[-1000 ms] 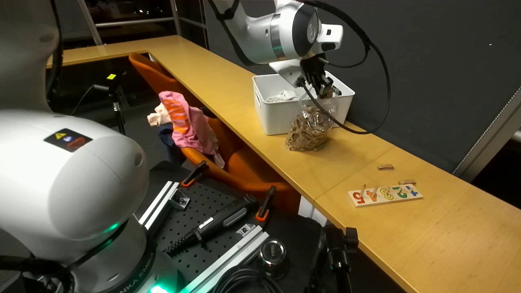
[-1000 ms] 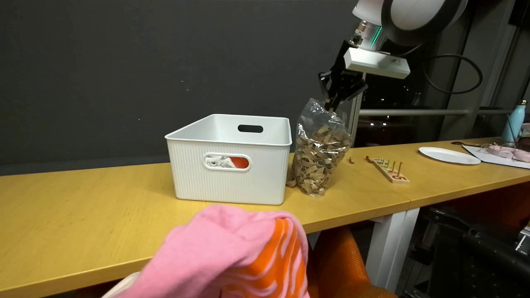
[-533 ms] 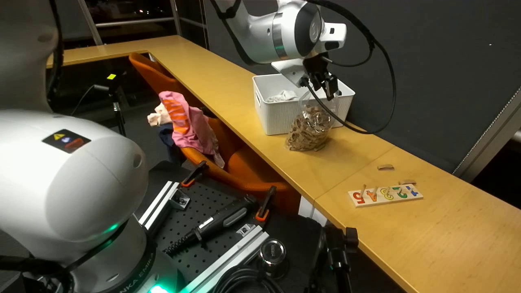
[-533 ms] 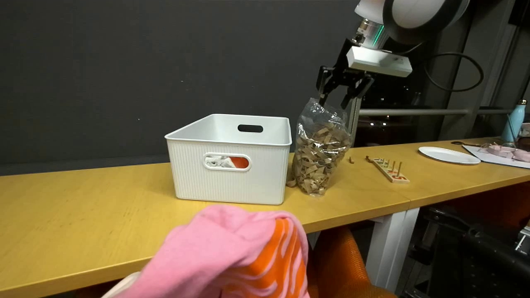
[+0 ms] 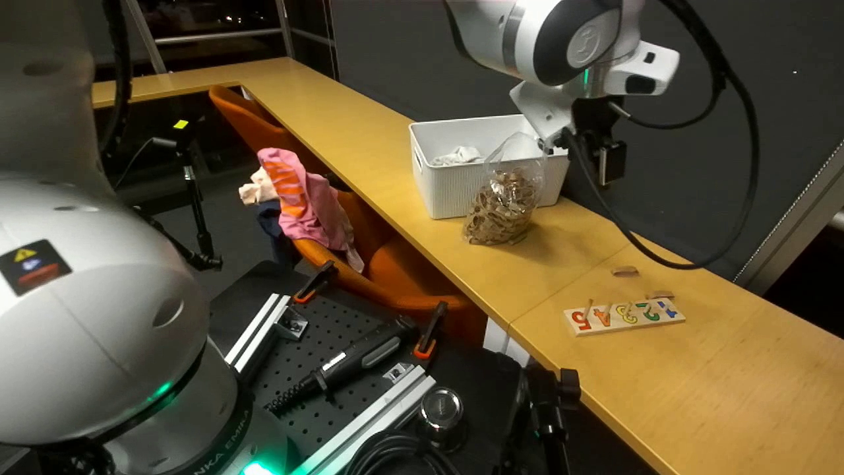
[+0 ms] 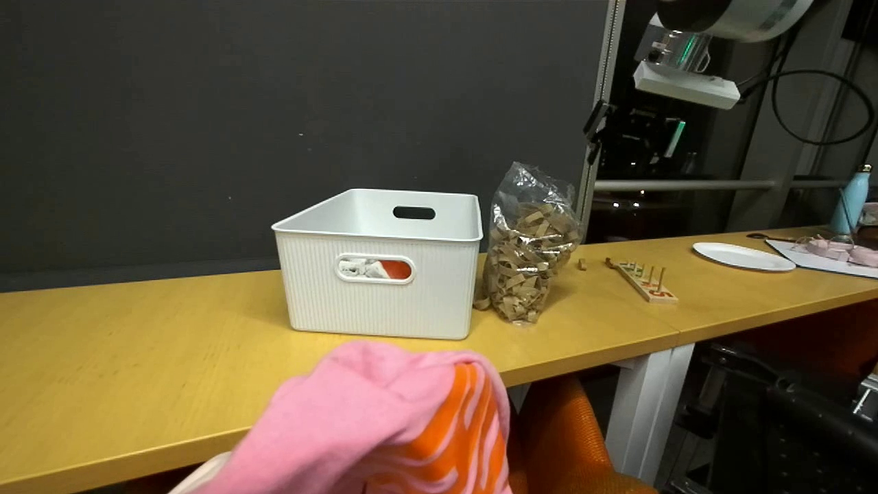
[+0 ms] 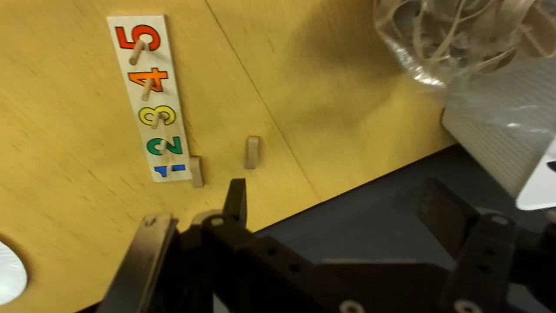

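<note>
"Between the front and wall-side edges of the table, what stood?"

"A clear plastic bag of brown strips, just beside the ribbed white bin."

"And the gripper?"

"It hung apart, jaws wide and empty."

Pretty sure it's an office-slash-lab: in an exterior view, long wooden bench through the middle, orange chair beside it, robot arm left, perforated plate with clamps bottom center.
</note>
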Robot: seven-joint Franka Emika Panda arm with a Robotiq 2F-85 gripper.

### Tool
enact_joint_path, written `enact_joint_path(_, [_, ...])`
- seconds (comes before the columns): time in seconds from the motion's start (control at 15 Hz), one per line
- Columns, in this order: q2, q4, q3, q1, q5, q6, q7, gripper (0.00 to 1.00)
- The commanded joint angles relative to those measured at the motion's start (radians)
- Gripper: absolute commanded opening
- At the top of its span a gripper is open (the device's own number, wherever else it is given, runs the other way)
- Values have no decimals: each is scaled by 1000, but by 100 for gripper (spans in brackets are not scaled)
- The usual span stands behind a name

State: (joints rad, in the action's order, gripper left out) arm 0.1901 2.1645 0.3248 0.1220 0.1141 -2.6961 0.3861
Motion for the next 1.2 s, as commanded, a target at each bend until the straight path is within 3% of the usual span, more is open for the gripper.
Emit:
enact_joint_path(0.0, [122, -165, -30, 122, 124, 132, -99, 100])
enact_joint_path(0.33, [354, -391, -72, 228, 217, 216, -135, 100])
enact_joint_path(0.53, [471, -484, -116, 262, 242, 168, -143, 100])
enact_joint_path(1.13, [779, -822, -174, 315, 224, 209, -132, 100])
